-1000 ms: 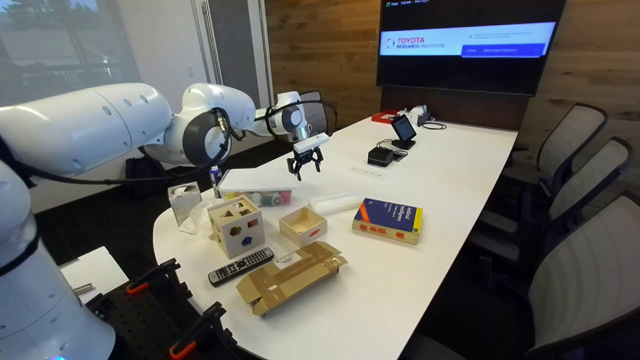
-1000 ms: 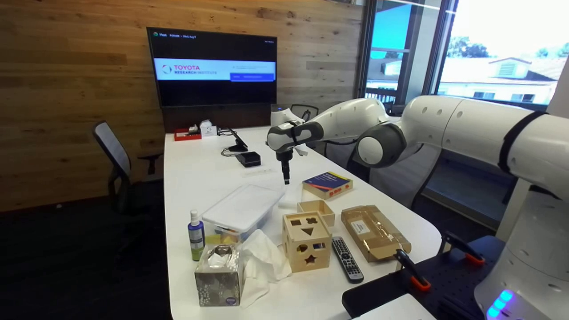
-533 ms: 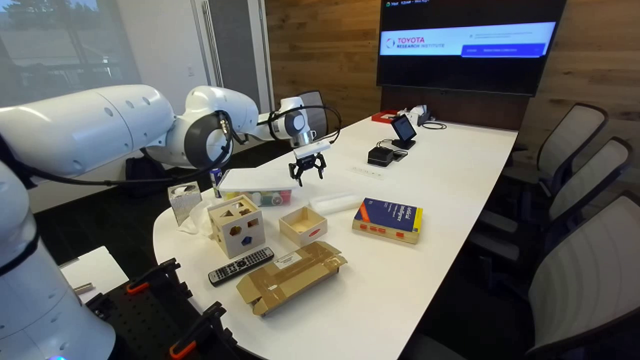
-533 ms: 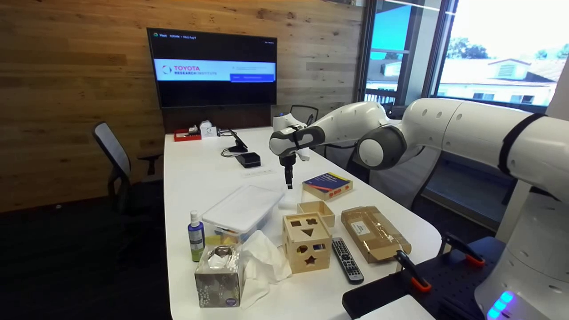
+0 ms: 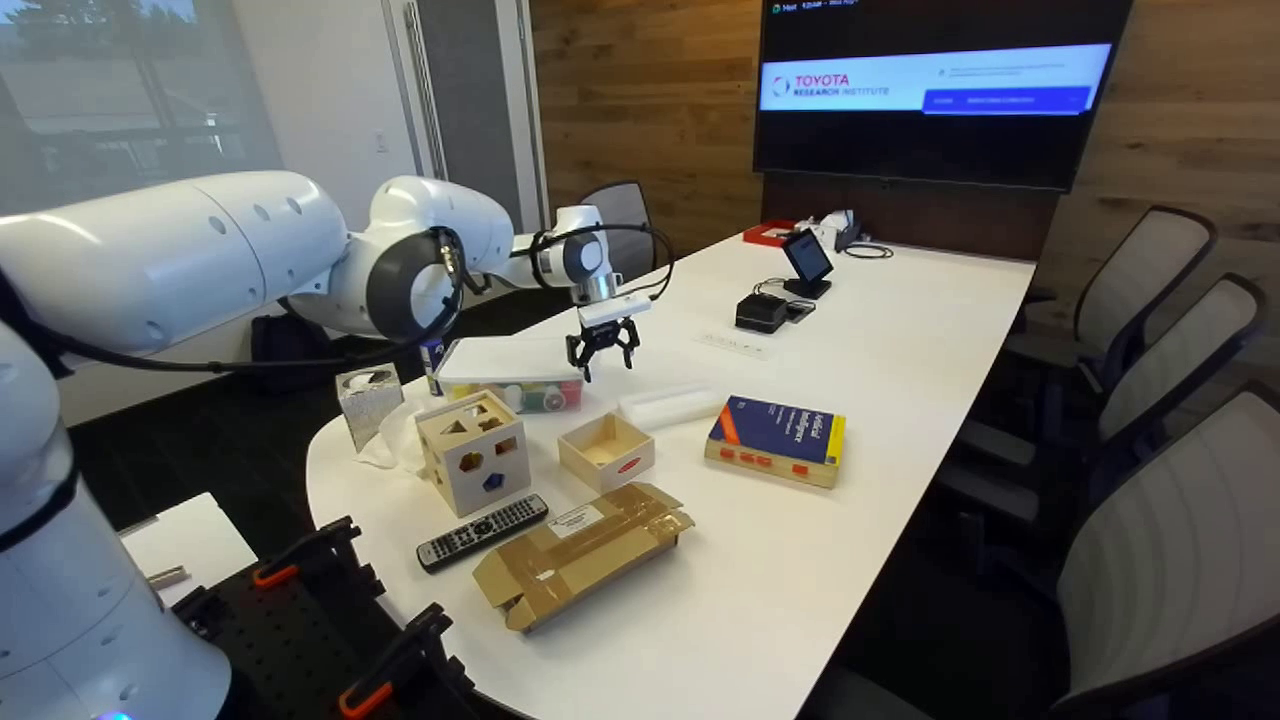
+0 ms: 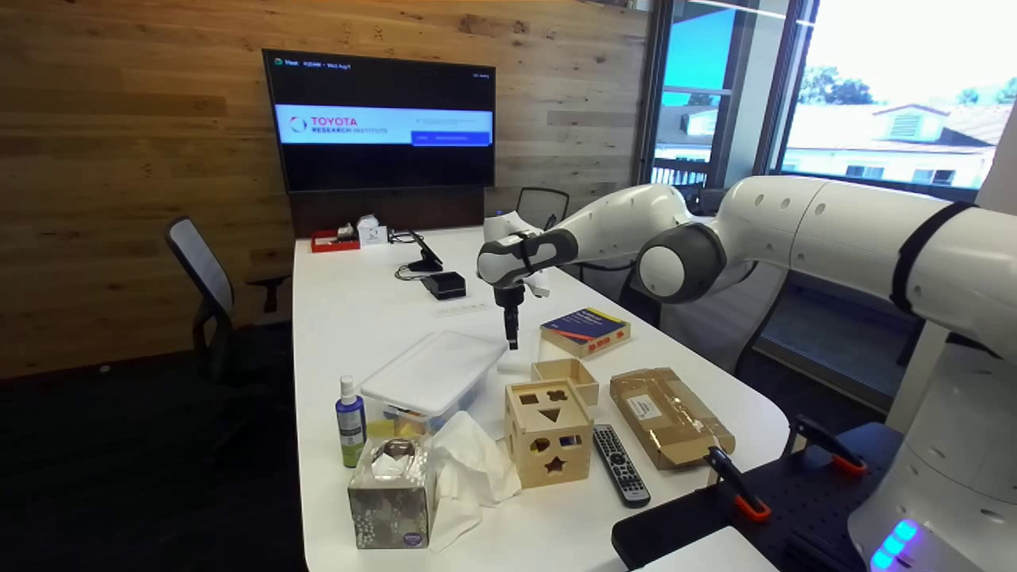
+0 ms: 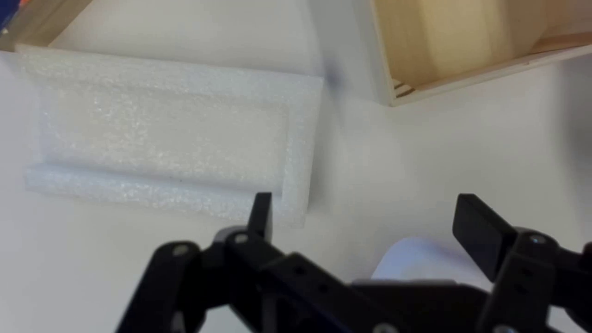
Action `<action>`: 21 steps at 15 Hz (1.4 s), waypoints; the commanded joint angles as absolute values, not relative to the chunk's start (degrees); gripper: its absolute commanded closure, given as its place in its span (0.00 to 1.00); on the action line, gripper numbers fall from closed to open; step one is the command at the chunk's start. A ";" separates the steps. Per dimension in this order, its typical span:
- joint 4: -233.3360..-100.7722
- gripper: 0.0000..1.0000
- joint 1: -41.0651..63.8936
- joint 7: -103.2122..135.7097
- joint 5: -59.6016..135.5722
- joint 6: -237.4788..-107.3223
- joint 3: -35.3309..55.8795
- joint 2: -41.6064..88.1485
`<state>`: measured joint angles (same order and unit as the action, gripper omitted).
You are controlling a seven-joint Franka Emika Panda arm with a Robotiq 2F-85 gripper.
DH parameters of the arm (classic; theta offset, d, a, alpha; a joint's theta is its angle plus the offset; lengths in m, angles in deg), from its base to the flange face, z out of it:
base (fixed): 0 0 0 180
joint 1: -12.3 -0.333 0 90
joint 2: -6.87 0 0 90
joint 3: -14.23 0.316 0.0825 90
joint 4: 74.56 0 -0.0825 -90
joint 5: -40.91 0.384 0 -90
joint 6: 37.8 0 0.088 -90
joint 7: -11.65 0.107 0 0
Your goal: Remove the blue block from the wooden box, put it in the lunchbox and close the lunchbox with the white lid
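The gripper [image 7: 364, 210] hangs wide and empty near the white lid [image 6: 435, 372]; a misaligned descent could shove that lid askew on the lunchbox [image 5: 545, 398].

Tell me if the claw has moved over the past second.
Yes: in both exterior views the claw has come down, closer to the open wooden tray.

From its rounded white base [image 6: 937, 453], the glossy white arm [image 5: 200, 240] with dark grey joint rings [image 6: 707, 250] stretches out nearly level and bends downward at the white wrist [image 5: 580, 252]. Below the wrist hangs the black two-fingered gripper [image 5: 608, 371], pointing down. In the wrist view its angular black fingers [image 7: 481, 236] stand wide apart, facing each other across a broad gap.
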<state>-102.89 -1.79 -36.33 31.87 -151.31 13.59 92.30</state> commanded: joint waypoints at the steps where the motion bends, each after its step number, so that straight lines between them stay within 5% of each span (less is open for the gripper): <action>1: -103.79 0.00 -1.91 -37.55 31.72 -151.71 15.21 92.33; 21: -106.64 0.00 -2.96 -44.48 32.76 -154.84 19.00 92.36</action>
